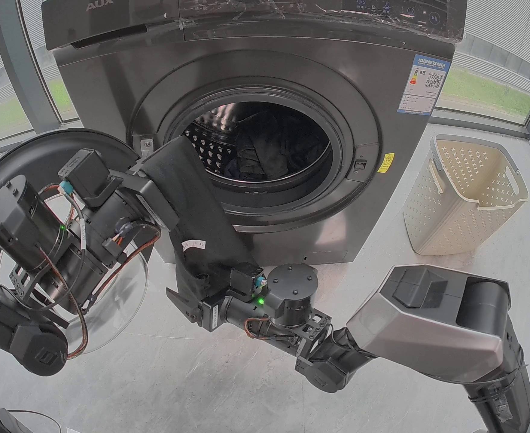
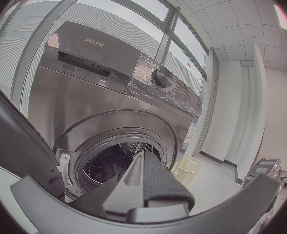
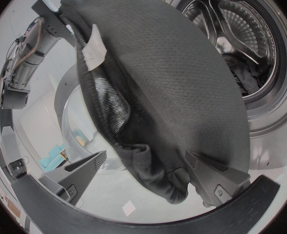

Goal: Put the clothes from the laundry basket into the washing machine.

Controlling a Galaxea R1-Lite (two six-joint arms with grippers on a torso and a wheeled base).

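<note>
1. Left gripper (image 1: 148, 184) is clenched on the top of the dark garment (image 1: 199, 224), just beside the left rim of the washing machine (image 1: 337, 224) opening. The cloth hangs down outside the drum.
2. Right gripper (image 1: 187, 302) has its fingers spread around the garment's lower end, not pinching it.
3. Risk: the hanging tail catches on the rim, or drops to the floor if it is let go before passing the lip.
4. Tight edge: the open door (image 1: 36, 157) sits right beside the left arm.
5. Room: the opening is wide, with dark clothes (image 1: 265, 145) inside. The laundry basket (image 1: 463, 193) is well apart on the right.
</note>
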